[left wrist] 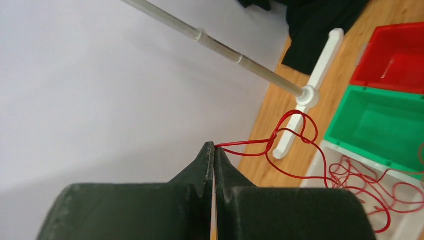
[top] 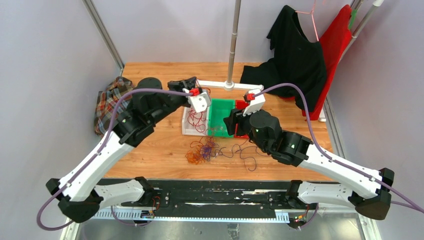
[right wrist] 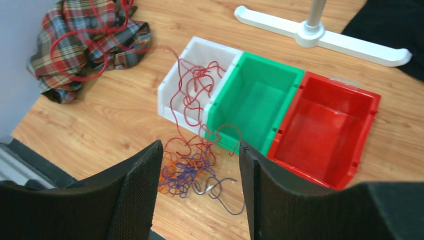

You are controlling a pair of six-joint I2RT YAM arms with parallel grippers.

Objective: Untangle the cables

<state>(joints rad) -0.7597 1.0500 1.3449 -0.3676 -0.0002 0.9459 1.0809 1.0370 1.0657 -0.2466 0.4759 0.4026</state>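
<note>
Cables [top: 202, 150] sit clumped beside the white bin [right wrist: 167, 100] as the left gripper [left wrist: 214, 148] — clamped on one red strand [left wrist: 240, 144] above it — teases it free; next, probably release, right gripper [right wrist: 201, 150] wide, empty.

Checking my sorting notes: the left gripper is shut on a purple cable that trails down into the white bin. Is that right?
Not quite: the left wrist view shows the left gripper shut on a red cable, not purple; it does trail into the white bin.
</note>
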